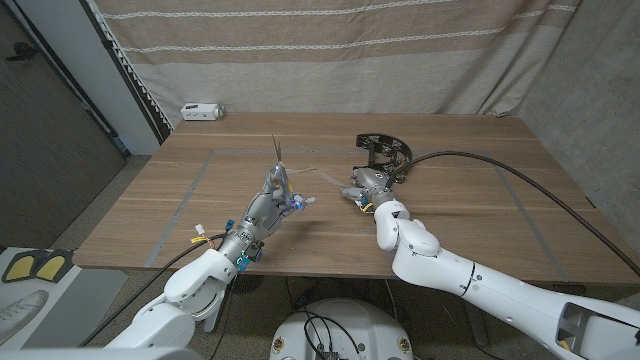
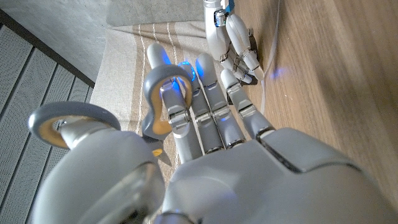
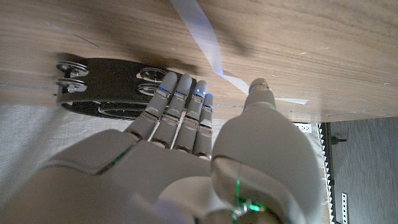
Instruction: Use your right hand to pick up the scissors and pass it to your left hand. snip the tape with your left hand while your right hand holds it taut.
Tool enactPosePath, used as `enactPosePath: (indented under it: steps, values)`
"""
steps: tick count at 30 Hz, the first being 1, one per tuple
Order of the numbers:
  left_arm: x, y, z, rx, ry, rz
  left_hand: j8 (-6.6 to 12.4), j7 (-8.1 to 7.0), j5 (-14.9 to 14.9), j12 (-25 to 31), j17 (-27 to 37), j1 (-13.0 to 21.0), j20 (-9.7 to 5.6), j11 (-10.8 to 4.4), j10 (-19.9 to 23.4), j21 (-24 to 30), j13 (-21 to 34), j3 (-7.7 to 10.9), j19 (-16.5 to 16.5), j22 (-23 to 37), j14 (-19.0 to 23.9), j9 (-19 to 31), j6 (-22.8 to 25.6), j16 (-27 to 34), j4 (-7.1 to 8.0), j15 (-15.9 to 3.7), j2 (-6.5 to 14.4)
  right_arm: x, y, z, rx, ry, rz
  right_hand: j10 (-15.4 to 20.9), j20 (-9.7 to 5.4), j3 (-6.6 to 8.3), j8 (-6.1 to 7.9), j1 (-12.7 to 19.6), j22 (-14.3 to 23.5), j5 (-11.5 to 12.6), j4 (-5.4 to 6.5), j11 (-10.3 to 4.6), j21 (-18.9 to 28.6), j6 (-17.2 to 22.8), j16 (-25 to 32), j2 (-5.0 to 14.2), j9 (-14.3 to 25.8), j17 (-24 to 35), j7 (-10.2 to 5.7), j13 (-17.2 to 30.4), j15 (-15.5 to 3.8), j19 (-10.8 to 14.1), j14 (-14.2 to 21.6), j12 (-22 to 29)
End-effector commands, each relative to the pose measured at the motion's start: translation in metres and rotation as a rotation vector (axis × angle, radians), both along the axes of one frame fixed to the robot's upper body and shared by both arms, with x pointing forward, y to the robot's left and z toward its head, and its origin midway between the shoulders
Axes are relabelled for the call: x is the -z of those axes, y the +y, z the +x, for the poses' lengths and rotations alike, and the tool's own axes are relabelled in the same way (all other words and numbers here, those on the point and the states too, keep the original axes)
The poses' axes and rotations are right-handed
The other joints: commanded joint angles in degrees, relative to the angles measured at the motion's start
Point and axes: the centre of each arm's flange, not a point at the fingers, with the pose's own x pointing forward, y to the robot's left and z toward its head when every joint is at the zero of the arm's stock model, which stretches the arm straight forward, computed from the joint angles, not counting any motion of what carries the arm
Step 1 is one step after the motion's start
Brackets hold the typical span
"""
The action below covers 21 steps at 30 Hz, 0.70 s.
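My left hand (image 1: 270, 200) grips the scissors (image 1: 277, 160) at the table's middle, blades pointing up and away from me. In the left wrist view the grey, yellow-lined handles (image 2: 163, 99) sit around its fingers (image 2: 211, 118). My right hand (image 1: 366, 187) is just to the right, beside the black tambourine. It is open near a thin clear tape strip (image 1: 325, 176) that runs toward the scissors. The right wrist view shows the tape (image 3: 200, 34) passing between the thumb and fingers of my right hand (image 3: 186, 143), with the tambourine (image 3: 102, 84) beyond. My right hand (image 2: 231, 37) and the tape (image 2: 272, 43) also appear in the left wrist view.
A small white device (image 1: 201, 111) lies at the table's far left edge. A thick black cable (image 1: 520, 185) crosses the right side of the wooden table (image 1: 470, 150) to my right wrist. A striped curtain hangs behind.
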Motion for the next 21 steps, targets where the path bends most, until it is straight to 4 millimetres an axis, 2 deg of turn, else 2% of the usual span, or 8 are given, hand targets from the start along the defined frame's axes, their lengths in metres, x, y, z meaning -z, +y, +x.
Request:
enactPosePath:
  steps: [1, 21]
  values:
    - [0.0008, 0.0015, 0.0005, 0.0, 0.001, 0.001, 0.35, 3.69, 0.3, 4.69, 0.27, 0.6, 0.01, -4.12, 4.92, -0.03, -0.52, -0.26, 0.26, 0.29, 0.19, 0.2, -3.17, 0.39, 0.37, -3.03, 0.16, 0.0014, 0.0011, 0.005, 0.018, 0.009, -0.011, 0.66, 0.08, -0.26, 0.06, -0.38, 0.33, 0.34, -0.18, 0.62, 0.86, 0.54, 0.76, 0.21, 0.17, 0.32, 0.71, 0.11, -5.83, 1.12, 1.4, 0.56]
    - [0.0015, 0.0021, 0.0015, -0.002, 0.004, -0.003, 0.32, 3.7, 0.47, 4.65, -0.03, 0.63, 0.01, -3.97, 4.97, -0.38, -1.39, -0.24, 0.26, 0.48, 0.2, 0.17, -3.11, 0.43, 0.56, -3.15, 0.24, 0.0052, 0.0027, 0.0127, 0.048, 0.014, -0.052, 1.52, -0.11, 0.23, 0.29, 0.99, 0.37, 0.72, -1.06, 0.31, 1.28, 1.52, 1.34, 0.56, 0.14, 0.65, 0.46, 0.02, -6.38, 1.18, 2.0, 0.8]
